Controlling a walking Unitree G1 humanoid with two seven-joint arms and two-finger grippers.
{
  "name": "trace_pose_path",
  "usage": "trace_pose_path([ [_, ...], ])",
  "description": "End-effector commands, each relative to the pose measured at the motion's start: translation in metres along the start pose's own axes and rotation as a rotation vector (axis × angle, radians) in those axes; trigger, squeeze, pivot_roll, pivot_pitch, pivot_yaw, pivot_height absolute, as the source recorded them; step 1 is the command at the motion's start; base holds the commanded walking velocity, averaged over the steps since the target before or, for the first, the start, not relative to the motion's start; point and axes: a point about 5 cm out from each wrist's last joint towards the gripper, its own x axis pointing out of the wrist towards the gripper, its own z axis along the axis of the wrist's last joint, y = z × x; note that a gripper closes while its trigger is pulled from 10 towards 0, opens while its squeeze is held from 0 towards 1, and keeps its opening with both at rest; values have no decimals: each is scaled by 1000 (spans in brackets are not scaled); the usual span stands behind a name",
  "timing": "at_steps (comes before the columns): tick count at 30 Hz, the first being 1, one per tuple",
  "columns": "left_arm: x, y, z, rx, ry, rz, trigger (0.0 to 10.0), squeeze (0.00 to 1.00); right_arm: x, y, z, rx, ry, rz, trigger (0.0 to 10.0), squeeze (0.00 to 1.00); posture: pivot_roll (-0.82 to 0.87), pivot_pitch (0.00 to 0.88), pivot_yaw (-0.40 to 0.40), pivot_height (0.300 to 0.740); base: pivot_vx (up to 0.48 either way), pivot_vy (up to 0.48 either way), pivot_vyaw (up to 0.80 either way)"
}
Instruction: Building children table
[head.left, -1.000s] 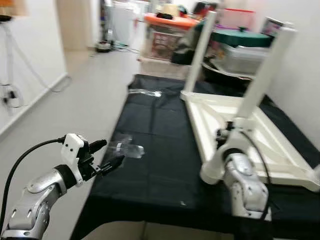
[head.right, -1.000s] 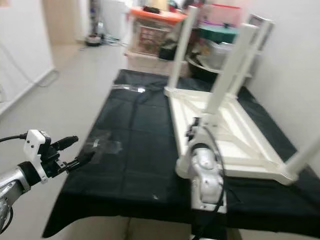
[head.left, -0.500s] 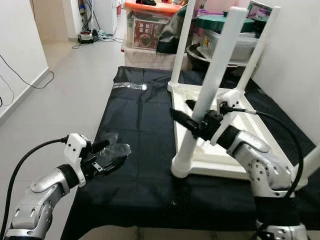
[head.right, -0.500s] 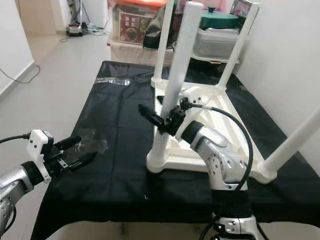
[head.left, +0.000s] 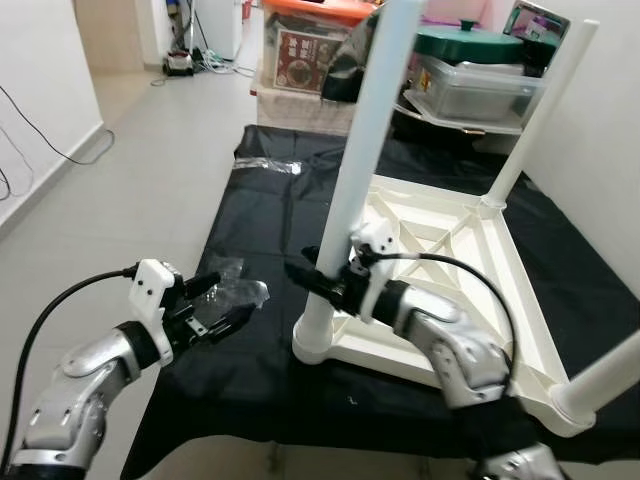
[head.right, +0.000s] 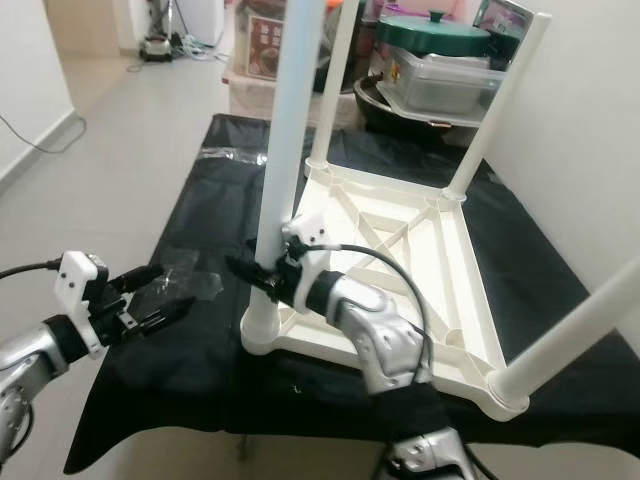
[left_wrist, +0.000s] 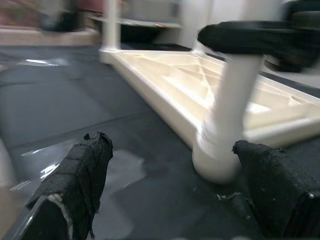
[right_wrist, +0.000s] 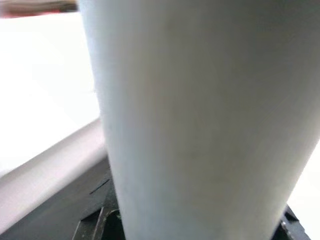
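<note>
Fingers of my right gripper (head.left: 318, 283) are closing around the low part of a tall white round table leg (head.left: 362, 150), one black finger (head.left: 300, 272) poking out past its left side; in the right wrist view that leg is pressing right up against the camera. The leg is standing upright at the near left corner of the white upside-down children's table (head.left: 455, 260), which is lying top-down on a black cloth (head.left: 270, 230) spread over a raised surface. Two more white legs (head.right: 495, 110) are rising from the far corners, and a fourth (head.right: 570, 335) is slanting up at the near right corner.

My left gripper (head.left: 222, 305) is hovering with its fingers spread apart, holding nothing, just beside a crumpled clear plastic wrapper (head.left: 240, 292) on the cloth's left edge. Another clear plastic strip (head.left: 268, 164) is lying near the cloth's far end. Beyond the cloth I am seeing a clear storage box with a green lid (head.left: 470, 75) and an orange-lidded box (head.left: 315, 40).
</note>
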Motion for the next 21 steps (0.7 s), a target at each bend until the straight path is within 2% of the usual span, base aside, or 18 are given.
trace_pose_path([
  [1, -2, -2, -3, -12, 9, -6, 10000, 0, -35, -83, -38, -7, 182, -587, 0, 0, 118, 0, -157, 740, 0, 0, 0],
  [5, -2, -2, -3, -13, 9, -6, 10000, 0, -45, -77, -36, -14, 152, -600, 0, 0, 114, 0, -153, 740, 0, 0, 0],
  [6, -2, -2, -3, -14, 9, -6, 10000, 0, -49, -71, -35, -24, 150, -565, 0, 0, 108, 0, -152, 740, 0, 0, 0],
  [8, -2, -2, -3, -14, 9, -6, 10000, 0, -49, -71, -35, -24, 150, -565, 0, 0, 108, 0, -152, 740, 0, 0, 0],
  [9, -3, -2, -4, -15, 9, -8, 10000, 0, -50, -65, -36, -33, 159, -529, 0, 0, 108, 0, -152, 740, 0, 0, 0],
  [10, -3, -2, -4, -15, 10, -8, 10000, 0, -48, -56, -34, -23, 144, -469, 5176, 0, 107, 0, -150, 740, 0, 0, 0],
  [11, -2, -2, -4, -16, 10, -10, 10000, 0, -44, -43, -29, 4, 101, -342, 10000, 0, 102, 0, -146, 740, 0, 0, 0],
  [12, -2, -2, -4, -16, 10, -10, 10000, 0, -44, -43, -29, 4, 101, -342, 10000, 0, 102, 0, -146, 740, 0, 0, 0],
  [13, -2, -2, -4, -17, 10, -11, 10000, 0, -43, -40, -23, 13, 57, -307, 10000, 584, 102, 0, -146, 740, 0, 0, 0],
  [14, -2, -2, -4, -17, 10, -11, 10000, 0, -43, -40, -23, 13, 57, -307, 10000, 584, 102, 0, -146, 740, 0, 0, 0],
  [15, -2, -2, -5, -18, 11, -12, 10000, 0, -38, -34, -14, 35, 3, -239, 10000, 1000, 106, 0, -149, 740, 0, 0, 0],
  [16, -2, -2, -5, -19, 11, -12, 10000, 0, -34, -30, -5, 65, -30, -159, 10000, 1000, 107, 0, -149, 740, 0, 0, 0],
  [17, -2, -2, -5, -19, 11, -12, 10000, 0, -34, -30, -5, 65, -30, -159, 10000, 1000, 107, 0, -149, 740, 0, 0, 0],
  [18, -2, -1, -5, -19, 11, -11, 10000, 0, -31, -28, 7, 53, -83, -68, 10000, 0, 106, 0, -148, 740, 0, 0, 0],
  [19, -2, -1, -5, -19, 11, -11, 10000, 0, -31, -28, 7, 53, -83, -68, 10000, 0, 106, 0, -148, 740, 0, 0, 0],
  [20, -2, -1, -5, -20, 10, -11, 10000, 0, -29, -25, 18, 49, -114, 49, 10000, 0, 106, 0, -148, 740, 0, 0, 0],
  [21, -2, -1, -5, -20, 10, -11, 10000, 0, -29, -25, 18, 49, -114, 49, 10000, 0, 106, 0, -148, 740, 0, 0, 0],
])
